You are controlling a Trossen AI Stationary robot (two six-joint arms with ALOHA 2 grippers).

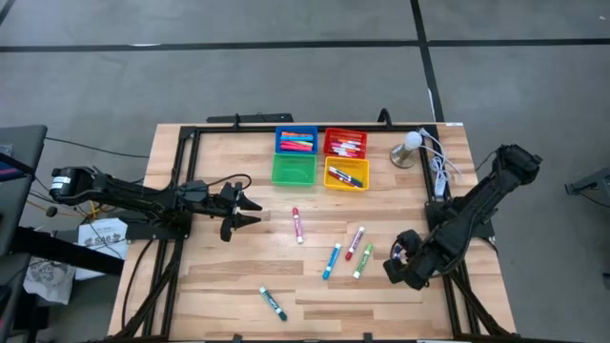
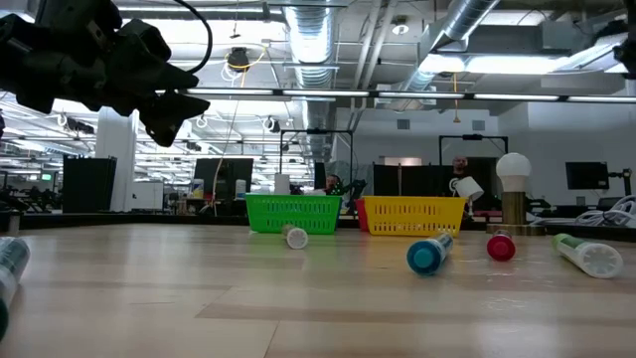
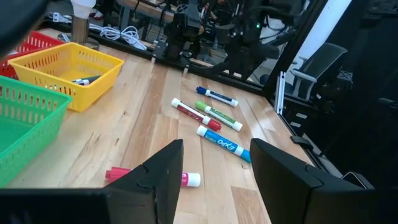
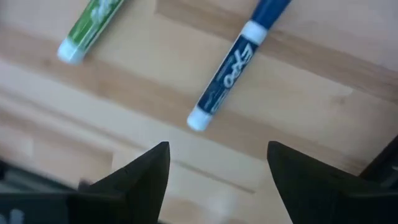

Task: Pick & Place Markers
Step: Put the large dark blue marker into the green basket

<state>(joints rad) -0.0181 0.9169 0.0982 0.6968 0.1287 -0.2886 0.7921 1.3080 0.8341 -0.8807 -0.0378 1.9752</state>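
Several markers lie loose on the wooden table: a pink one (image 1: 297, 225), a light blue one (image 1: 331, 260), a red one (image 1: 355, 242), a green one (image 1: 363, 260), a teal one (image 1: 273, 303) and a dark blue one (image 4: 233, 71). My left gripper (image 1: 250, 211) is open and hovers left of the pink marker (image 3: 152, 177), which shows just past its fingers. My right gripper (image 1: 396, 259) is open above the table's right side. The dark blue marker and the green marker (image 4: 90, 28) lie just beyond its fingertips. Neither gripper touches anything.
Four small bins stand at the far middle: blue (image 1: 296, 141) and red (image 1: 345, 143) holding markers, green (image 1: 293, 170), and yellow (image 1: 346, 174) with markers. A white ball on a stand (image 1: 410, 148) and white cables (image 1: 438, 170) sit at the far right. A black frame edges the table.
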